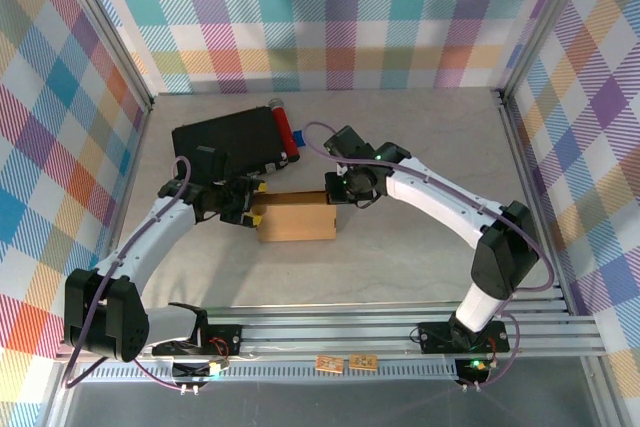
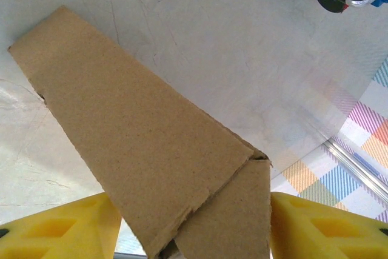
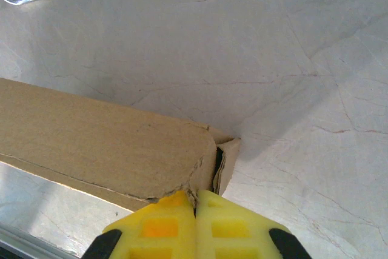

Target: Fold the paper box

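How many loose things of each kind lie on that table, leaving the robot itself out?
plain brown cardboard box: 1
black rectangular case: 1
red cylinder: 1
Total: 3

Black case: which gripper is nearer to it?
Left. The left gripper sits just on the near side of the black case, at the paper box left end; the right gripper is at its right end.

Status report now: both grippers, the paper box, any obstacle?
Left gripper open around paper box end. Right gripper shut at its corner. Black case behind, apart.
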`<act>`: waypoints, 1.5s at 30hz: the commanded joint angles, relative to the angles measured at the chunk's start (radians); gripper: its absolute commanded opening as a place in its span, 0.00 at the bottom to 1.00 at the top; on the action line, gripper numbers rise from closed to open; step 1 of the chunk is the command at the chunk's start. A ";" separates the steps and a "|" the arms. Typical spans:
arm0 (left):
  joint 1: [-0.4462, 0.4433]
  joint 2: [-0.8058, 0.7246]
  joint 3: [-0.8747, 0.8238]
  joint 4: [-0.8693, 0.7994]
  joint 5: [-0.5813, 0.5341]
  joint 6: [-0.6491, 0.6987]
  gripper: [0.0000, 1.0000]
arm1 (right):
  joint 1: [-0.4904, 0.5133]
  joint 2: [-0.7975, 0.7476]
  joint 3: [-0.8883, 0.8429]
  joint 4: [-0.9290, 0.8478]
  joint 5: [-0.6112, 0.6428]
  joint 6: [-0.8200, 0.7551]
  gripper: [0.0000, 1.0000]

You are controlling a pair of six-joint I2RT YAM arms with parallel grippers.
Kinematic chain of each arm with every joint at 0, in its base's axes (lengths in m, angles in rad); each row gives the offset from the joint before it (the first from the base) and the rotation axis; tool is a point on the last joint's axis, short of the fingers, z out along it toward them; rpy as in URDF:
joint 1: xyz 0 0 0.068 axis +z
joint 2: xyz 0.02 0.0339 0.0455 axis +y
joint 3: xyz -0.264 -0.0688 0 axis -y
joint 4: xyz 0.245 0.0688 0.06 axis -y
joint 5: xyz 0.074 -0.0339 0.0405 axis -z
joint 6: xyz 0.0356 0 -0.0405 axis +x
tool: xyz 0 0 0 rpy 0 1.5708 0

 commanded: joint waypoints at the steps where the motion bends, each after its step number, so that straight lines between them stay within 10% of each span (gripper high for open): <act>1: 0.007 -0.007 -0.042 -0.026 -0.003 -0.001 0.60 | 0.014 0.017 -0.068 -0.101 0.003 -0.031 0.00; 36: 0.007 -0.046 -0.063 -0.072 -0.035 0.019 0.51 | 0.030 0.011 -0.095 -0.163 0.071 -0.136 0.00; 45: 0.006 -0.062 -0.080 -0.086 -0.047 0.033 0.44 | 0.023 -0.026 0.022 -0.208 -0.022 -0.076 0.27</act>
